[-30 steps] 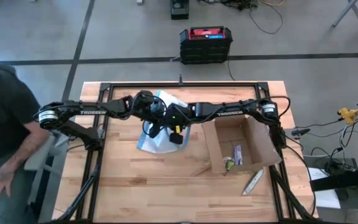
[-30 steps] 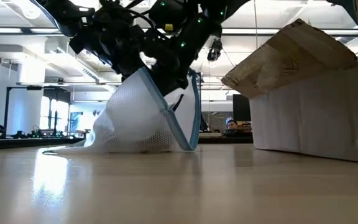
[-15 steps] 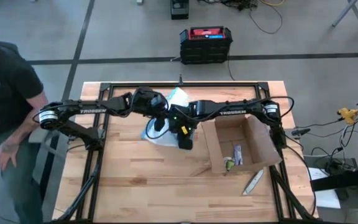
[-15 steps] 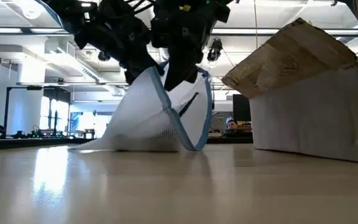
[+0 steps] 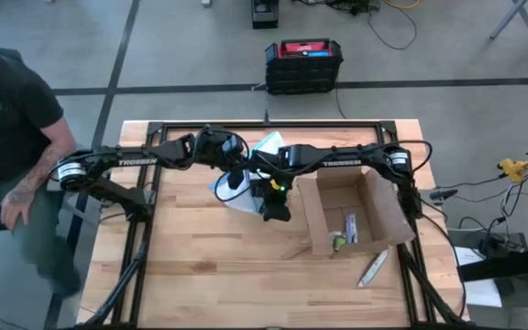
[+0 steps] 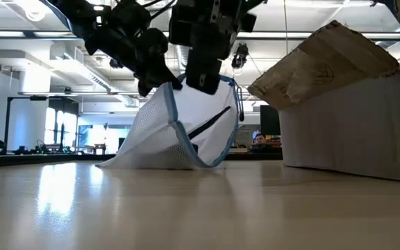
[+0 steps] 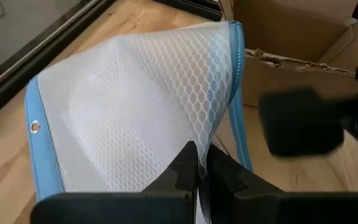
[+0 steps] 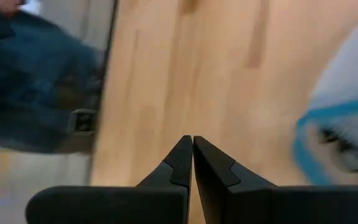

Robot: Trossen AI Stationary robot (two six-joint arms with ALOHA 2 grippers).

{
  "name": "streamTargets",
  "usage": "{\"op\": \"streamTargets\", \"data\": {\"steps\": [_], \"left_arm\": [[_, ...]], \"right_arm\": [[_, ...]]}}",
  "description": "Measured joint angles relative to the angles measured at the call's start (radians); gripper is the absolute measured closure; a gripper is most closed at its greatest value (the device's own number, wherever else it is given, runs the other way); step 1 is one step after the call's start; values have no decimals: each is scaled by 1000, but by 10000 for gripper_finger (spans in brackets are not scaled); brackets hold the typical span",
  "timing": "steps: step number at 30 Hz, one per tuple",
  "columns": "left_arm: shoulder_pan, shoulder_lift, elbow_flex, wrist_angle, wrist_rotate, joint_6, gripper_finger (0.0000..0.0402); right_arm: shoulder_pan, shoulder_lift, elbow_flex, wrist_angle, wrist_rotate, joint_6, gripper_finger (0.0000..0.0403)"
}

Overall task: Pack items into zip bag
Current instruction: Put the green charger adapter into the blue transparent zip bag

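Left tool (image 7: 196, 163) pinches the bag (image 7: 135, 106) by its edge, propping the mouth up off the surface (image 5: 209, 257) mid-table for loading, while the right tool (image 8: 188, 155) hangs just beside it, clamped tight and empty, box (image 5: 351, 215) alongside.

From overhead, both arms cover most of the zip bag (image 5: 246, 188), so I can't read its mouth. The things lying in the cardboard box (image 5: 351, 213) are too small for me to identify. On the right wrist view the bag's blue edge runs off frame, blurred.
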Motion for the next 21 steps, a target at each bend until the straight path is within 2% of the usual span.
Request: {"op": "streamTargets", "data": {"steps": [7,13,18,21], "left_arm": [[0,0,-1,-1,2,-3,401],[-13,0,-2,2,14,-4,401],[-24,0,-2,0,25,-8,401],[-24,0,-2,-15,11,-16,401]], "right_arm": [[0,29,-81,-57,-87,-14,403],[-15,85,-107,-7,-91,-42,403],[-37,127,-109,155,36,-1,403],[-51,128,-101,172,153,19,403]]}}
